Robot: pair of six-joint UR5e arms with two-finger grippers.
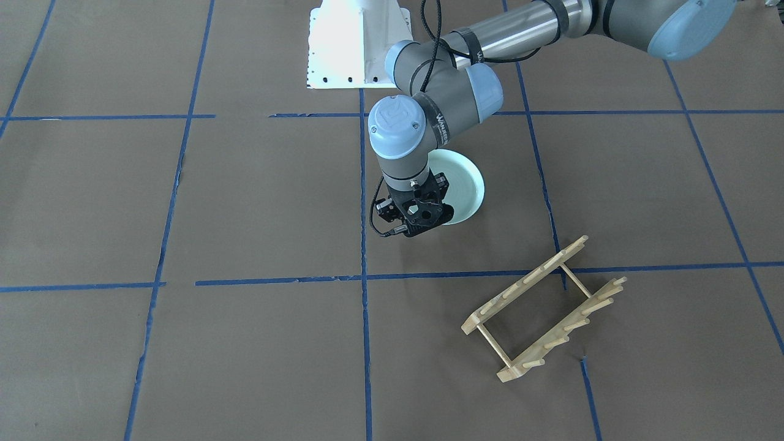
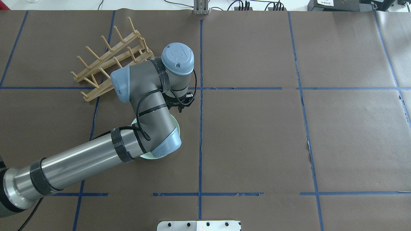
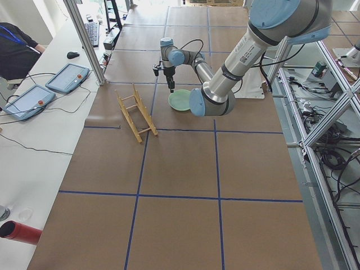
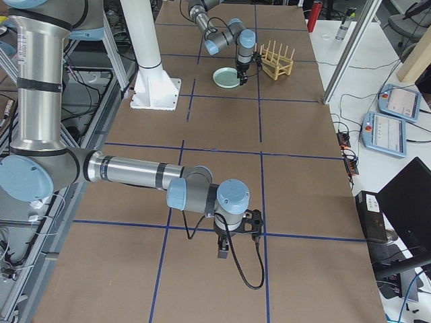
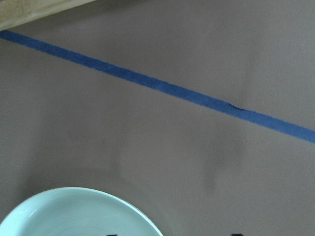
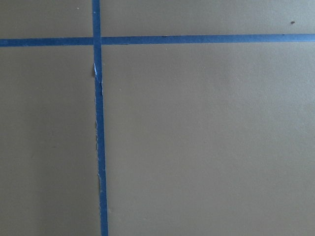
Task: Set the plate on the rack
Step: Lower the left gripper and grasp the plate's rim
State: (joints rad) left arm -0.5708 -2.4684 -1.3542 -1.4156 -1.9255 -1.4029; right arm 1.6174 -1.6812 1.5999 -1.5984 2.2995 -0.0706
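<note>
The pale mint-green plate (image 1: 467, 184) lies flat on the brown table, mostly under my left arm in the overhead view (image 2: 175, 125). My left gripper (image 1: 429, 222) points straight down at the plate's edge on the operators' side. In the left wrist view the plate's rim (image 5: 74, 209) fills the lower left, and two dark fingertips just show at the bottom edge, wide apart, one over the plate and one outside it. The gripper is open and holds nothing. The light wooden rack (image 1: 545, 309) stands empty. My right gripper (image 4: 237, 235) hangs low over the table far away; I cannot tell whether it is open or shut.
Blue tape lines (image 1: 364, 278) cross the brown table cover. The white robot base (image 1: 358, 43) stands at the table's robot side. The rack's rail (image 5: 29, 12) shows at the top left of the left wrist view. Tablets (image 3: 67, 76) lie on a side bench.
</note>
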